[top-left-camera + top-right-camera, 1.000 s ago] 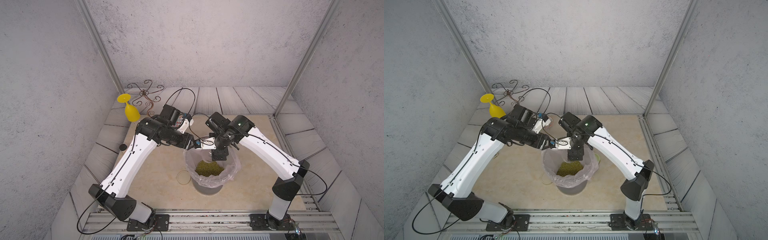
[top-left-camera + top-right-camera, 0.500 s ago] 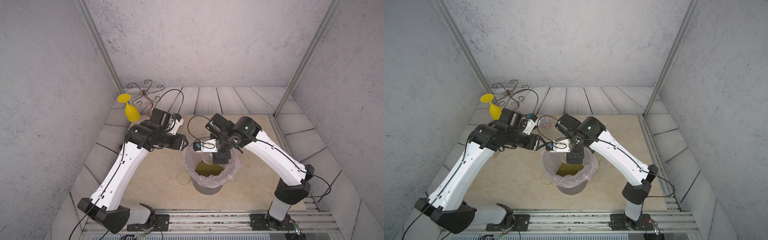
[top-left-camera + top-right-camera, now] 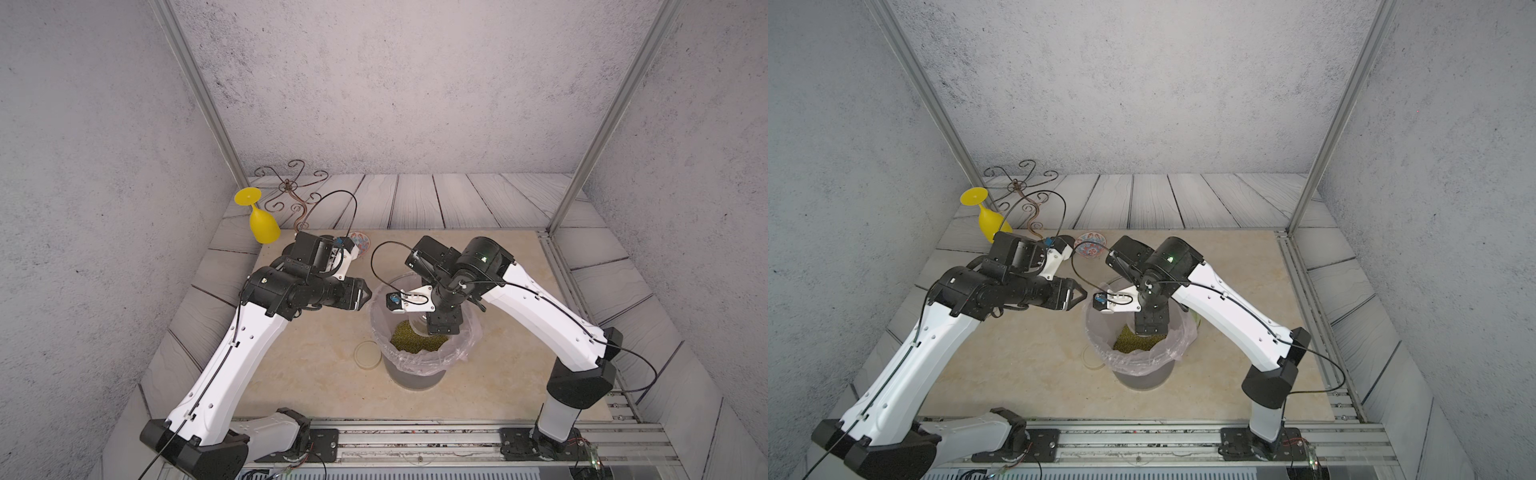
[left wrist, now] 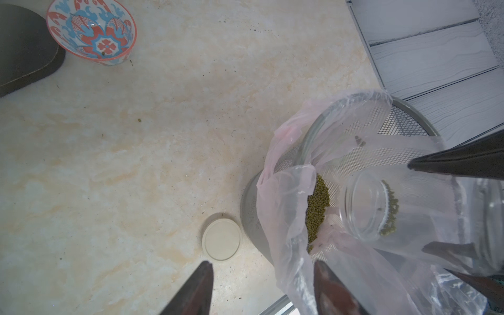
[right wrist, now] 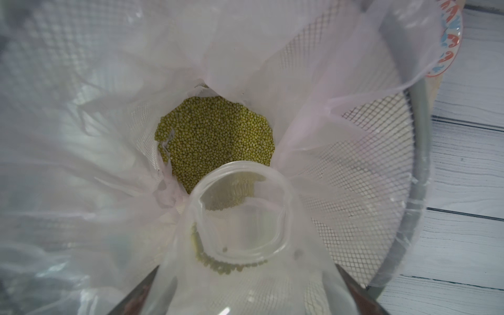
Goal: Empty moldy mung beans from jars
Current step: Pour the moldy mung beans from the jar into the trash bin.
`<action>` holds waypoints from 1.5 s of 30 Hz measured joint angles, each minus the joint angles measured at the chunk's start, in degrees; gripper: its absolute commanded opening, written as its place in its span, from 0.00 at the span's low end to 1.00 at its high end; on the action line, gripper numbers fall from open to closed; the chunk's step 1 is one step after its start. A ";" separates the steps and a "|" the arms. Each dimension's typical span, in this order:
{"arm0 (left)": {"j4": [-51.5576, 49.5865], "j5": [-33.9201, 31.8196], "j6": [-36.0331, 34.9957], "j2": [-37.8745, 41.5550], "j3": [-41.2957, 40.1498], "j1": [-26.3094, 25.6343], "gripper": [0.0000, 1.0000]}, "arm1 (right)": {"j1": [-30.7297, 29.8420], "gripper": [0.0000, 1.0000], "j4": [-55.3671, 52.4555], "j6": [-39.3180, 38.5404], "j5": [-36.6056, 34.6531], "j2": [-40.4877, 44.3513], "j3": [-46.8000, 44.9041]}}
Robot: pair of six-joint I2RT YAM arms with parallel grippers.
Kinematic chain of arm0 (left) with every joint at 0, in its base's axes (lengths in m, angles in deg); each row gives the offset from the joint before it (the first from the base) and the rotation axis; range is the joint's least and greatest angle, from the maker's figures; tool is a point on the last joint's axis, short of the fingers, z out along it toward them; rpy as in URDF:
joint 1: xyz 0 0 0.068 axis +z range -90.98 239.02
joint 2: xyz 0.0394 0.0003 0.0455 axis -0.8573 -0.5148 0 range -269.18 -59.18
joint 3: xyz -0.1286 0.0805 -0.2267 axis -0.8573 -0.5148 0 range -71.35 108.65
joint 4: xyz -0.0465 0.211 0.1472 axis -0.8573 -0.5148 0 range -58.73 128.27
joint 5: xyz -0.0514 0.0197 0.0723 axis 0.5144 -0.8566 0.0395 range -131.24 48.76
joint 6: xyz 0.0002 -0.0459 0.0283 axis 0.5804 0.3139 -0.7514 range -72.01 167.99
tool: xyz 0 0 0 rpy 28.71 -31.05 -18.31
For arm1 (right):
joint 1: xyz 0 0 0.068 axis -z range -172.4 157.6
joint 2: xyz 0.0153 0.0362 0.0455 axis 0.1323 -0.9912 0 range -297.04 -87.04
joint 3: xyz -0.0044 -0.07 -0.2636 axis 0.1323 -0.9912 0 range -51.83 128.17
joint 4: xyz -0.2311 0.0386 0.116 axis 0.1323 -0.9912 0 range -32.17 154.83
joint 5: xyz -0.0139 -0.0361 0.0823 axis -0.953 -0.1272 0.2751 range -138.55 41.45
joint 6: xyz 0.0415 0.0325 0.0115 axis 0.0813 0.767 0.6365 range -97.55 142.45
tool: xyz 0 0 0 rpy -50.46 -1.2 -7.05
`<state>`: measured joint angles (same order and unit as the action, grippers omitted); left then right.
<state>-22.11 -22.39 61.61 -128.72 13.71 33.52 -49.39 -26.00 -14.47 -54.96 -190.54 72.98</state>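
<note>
A clear glass jar (image 5: 240, 218) hangs mouth-down over the grey mesh bin (image 3: 415, 376), with my right gripper (image 5: 246, 267) shut on its body. A few mung beans (image 5: 218, 261) cling inside the jar's shoulder. The rest lie in an olive-green heap (image 3: 417, 338) in the bin's clear liner. In the left wrist view the jar (image 4: 365, 207) shows between the right gripper's dark fingers (image 4: 463, 161). My left gripper (image 3: 365, 293) hovers open and empty just left of the bin's rim. The beige lid (image 3: 367, 354) lies flat on the table left of the bin.
A patterned bowl (image 3: 360, 243) sits behind the left wrist. An upturned yellow goblet (image 3: 262, 224) and a wire stand (image 3: 291, 191) stand at the back left. A pale green edge (image 3: 1195, 321) peeks out right of the bin. Metal rails run along the front.
My left arm has drawn back to the left, away from the bin and the right wrist. The right arm still holds the upturned jar over the bin, its elbow a little higher.
</note>
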 measured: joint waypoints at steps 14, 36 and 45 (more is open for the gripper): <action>0.20 0.02 0.13 2.08 -2.84 0.00 0.62 | -0.11 0.67 0.22 -0.59 -3.76 -10.93 1.55; 1.64 -0.04 0.35 3.87 -4.11 0.00 0.62 | -0.11 0.68 0.92 -0.55 -5.62 -7.39 0.37; 2.93 0.46 0.92 3.89 -5.01 0.00 0.62 | -0.04 0.70 10.03 -0.81 -4.68 14.23 -3.23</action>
<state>-19.18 -21.93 62.53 -124.83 8.70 33.52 -49.43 -15.96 -15.28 -59.64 -176.31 69.75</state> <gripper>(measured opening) 0.619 0.873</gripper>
